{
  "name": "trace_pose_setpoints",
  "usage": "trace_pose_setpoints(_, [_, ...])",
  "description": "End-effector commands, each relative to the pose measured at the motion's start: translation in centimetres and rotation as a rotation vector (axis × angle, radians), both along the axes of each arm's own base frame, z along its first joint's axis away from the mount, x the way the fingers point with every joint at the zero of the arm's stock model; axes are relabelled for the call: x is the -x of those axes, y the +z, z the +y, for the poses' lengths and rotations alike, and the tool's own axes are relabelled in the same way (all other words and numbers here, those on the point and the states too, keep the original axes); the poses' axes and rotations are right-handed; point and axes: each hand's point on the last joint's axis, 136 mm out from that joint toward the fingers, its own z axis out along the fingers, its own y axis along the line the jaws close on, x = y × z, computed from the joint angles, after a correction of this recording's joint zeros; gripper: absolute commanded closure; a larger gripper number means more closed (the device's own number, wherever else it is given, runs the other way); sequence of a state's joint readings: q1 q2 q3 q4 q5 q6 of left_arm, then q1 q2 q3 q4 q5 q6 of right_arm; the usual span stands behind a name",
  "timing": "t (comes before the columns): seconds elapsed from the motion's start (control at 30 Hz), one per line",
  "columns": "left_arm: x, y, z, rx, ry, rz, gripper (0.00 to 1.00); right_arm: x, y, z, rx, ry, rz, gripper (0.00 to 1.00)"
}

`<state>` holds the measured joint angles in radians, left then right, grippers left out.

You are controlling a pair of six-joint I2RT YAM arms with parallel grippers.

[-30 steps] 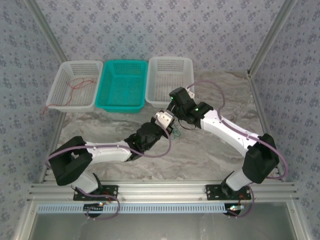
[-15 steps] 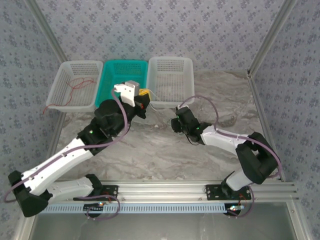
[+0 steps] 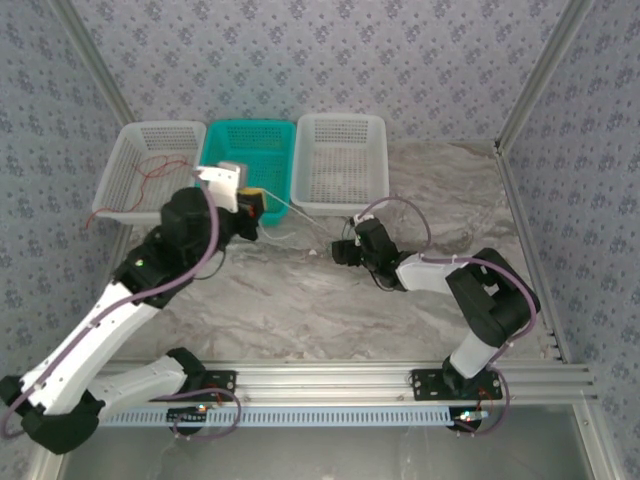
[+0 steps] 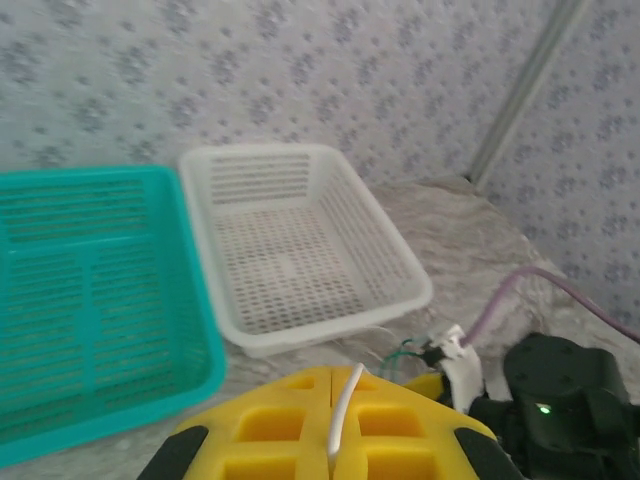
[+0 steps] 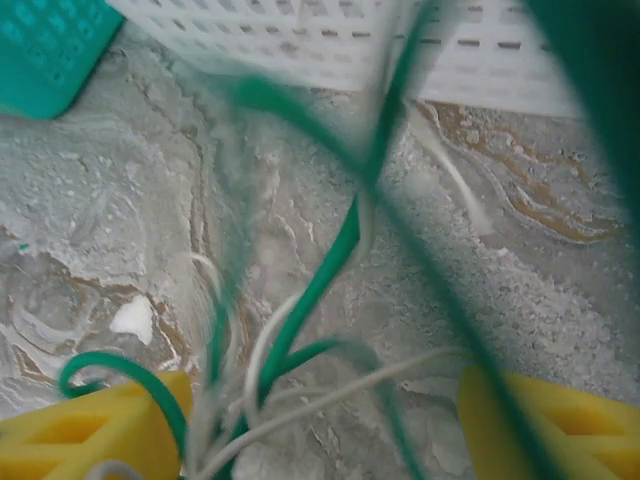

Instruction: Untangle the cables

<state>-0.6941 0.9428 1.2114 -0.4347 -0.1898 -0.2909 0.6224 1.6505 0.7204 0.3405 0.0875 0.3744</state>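
Patterned walls [image 3: 330, 60] round a marble table [image 3: 300, 310], from above, with metal frame posts [image 3: 530, 90] at the far corners and open marble across the middle and right. Along the far edge, three baskets side by side: left white basket [image 3: 118, 165] with a red cable [image 3: 160, 172] inside, one end over its near left corner; teal basket [image 3: 265, 150]; right white basket [image 3: 340, 165]. Left gripper [image 3: 255, 207] above the teal basket's near rim, whitish cable [image 3: 295, 210] strung from it toward the right gripper [image 3: 338, 250], low on the marble just before the right white basket. From the left wrist, yellow fingers [image 4: 290, 430] pressed together on the whitish cable, green cable [image 4: 400, 352] at the white basket's foot. From the right wrist, jaws spread wide, green and whitish cables looped between them, blurred near the lens
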Motion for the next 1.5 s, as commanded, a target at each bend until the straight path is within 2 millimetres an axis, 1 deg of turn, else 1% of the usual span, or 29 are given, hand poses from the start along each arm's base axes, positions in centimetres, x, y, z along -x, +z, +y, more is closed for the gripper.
trace_pose_setpoints(0.0, [1.6,8.0,5.3,0.139,0.114,-0.162,1.00,0.5,-2.6,-3.1,0.052,-0.079,0.082,0.30])
trace_pose_setpoints(0.07, [1.6,8.5,6.3,0.143,0.132,-0.162,1.00,0.4,-2.8,-3.5,0.048,-0.084,0.094,0.42])
trace_pose_setpoints(0.13, [1.5,8.8,7.0,0.154,0.143,-0.160,1.00,0.3,-3.0,-4.2,0.047,-0.104,0.112,0.59])
trace_pose_setpoints(0.17, [1.5,8.9,7.2,0.161,0.142,-0.158,1.00,0.3,-3.0,-4.3,0.042,-0.107,0.116,0.65])
trace_pose_setpoints(0.23, [1.4,8.8,7.2,0.173,0.130,-0.147,1.00,0.5,-2.8,-4.5,0.034,-0.104,0.115,0.73])
trace_pose_setpoints(0.3, [1.1,8.5,6.9,0.182,0.112,-0.132,1.00,0.7,-2.6,-4.6,0.032,-0.109,0.122,0.74])
trace_pose_setpoints(0.4, [0.5,7.4,5.7,0.183,0.063,-0.091,1.00,1.4,-1.6,-4.1,0.009,-0.073,0.099,0.70])
trace_pose_setpoints(0.47, [-0.1,6.6,5.4,0.171,0.058,-0.068,1.00,2.2,-0.8,-4.3,0.000,-0.064,0.073,0.68])
trace_pose_setpoints(0.5, [-0.3,6.3,5.2,0.166,0.052,-0.062,1.00,2.5,-0.4,-4.3,-0.009,-0.054,0.072,0.62])
trace_pose_setpoints(0.53, [-0.4,5.9,4.9,0.163,0.035,-0.049,1.00,3.0,0.2,-3.8,-0.027,-0.009,0.069,0.46])
trace_pose_setpoints(0.57, [-0.6,5.7,4.3,0.162,0.004,-0.038,1.00,3.6,0.7,-3.0,-0.041,0.048,0.061,0.36])
trace_pose_setpoints(0.6, [-0.7,5.2,3.3,0.160,-0.040,-0.017,1.00,4.6,1.3,-1.9,-0.060,0.129,0.057,0.27])
trace_pose_setpoints(0.67, [-1.3,3.6,1.5,0.158,-0.122,0.053,1.00,7.3,3.1,1.1,-0.078,0.336,0.027,0.17])
trace_pose_setpoints(0.7, [-1.6,2.6,0.9,0.159,-0.140,0.088,1.00,8.3,3.8,1.8,-0.067,0.388,0.004,0.13])
trace_pose_setpoints(0.77, [-2.6,0.0,-0.2,0.161,-0.166,0.153,1.00,10.2,5.3,3.2,-0.064,0.482,-0.041,0.12])
trace_pose_setpoints(0.8, [-2.9,-1.1,-0.6,0.164,-0.172,0.173,1.00,10.7,6.0,3.5,-0.075,0.502,-0.056,0.12])
trace_pose_setpoints(0.87, [-3.4,-3.5,-1.2,0.167,-0.179,0.215,1.00,10.8,7.4,3.4,-0.093,0.497,-0.103,0.12])
trace_pose_setpoints(0.97, [-3.3,-5.2,-2.1,0.164,-0.209,0.241,1.00,10.5,8.8,3.3,-0.086,0.498,-0.185,0.14])
trace_pose_setpoints(1.03, [-3.1,-5.5,-2.3,0.149,-0.216,0.242,1.00,10.0,8.7,3.4,-0.020,0.509,-0.296,0.13])
trace_pose_setpoints(1.1, [-2.8,-5.0,-2.0,0.138,-0.211,0.229,1.00,10.0,7.7,4.2,0.115,0.606,-0.397,0.12])
trace_pose_setpoints(1.17, [-2.4,-4.4,-1.5,0.124,-0.192,0.212,1.00,10.4,6.5,5.9,0.283,0.744,-0.443,0.12])
trace_pose_setpoints(1.2, [-2.3,-4.1,-1.2,0.120,-0.182,0.204,1.00,10.3,6.1,6.8,0.330,0.784,-0.442,0.13])
trace_pose_setpoints(1.23, [-2.1,-3.8,-0.8,0.117,-0.168,0.196,1.00,10.0,6.0,7.8,0.351,0.804,-0.448,0.14])
trace_pose_setpoints(1.3, [-2.0,-3.4,-0.1,0.124,-0.134,0.185,1.00,9.3,6.0,9.9,0.293,0.816,-0.507,0.14])
trace_pose_setpoints(1.33, [-1.9,-3.0,0.2,0.135,-0.120,0.176,1.00,8.7,5.9,10.7,0.269,0.807,-0.551,0.12])
trace_pose_setpoints(1.4, [-1.5,-2.1,0.1,0.166,-0.128,0.163,1.00,6.9,5.7,12.0,0.289,0.751,-0.636,0.09])
trace_pose_setpoints(1.47, [-1.1,-1.0,-0.5,0.209,-0.165,0.158,1.00,5.2,5.8,13.2,0.316,0.715,-0.718,0.05])
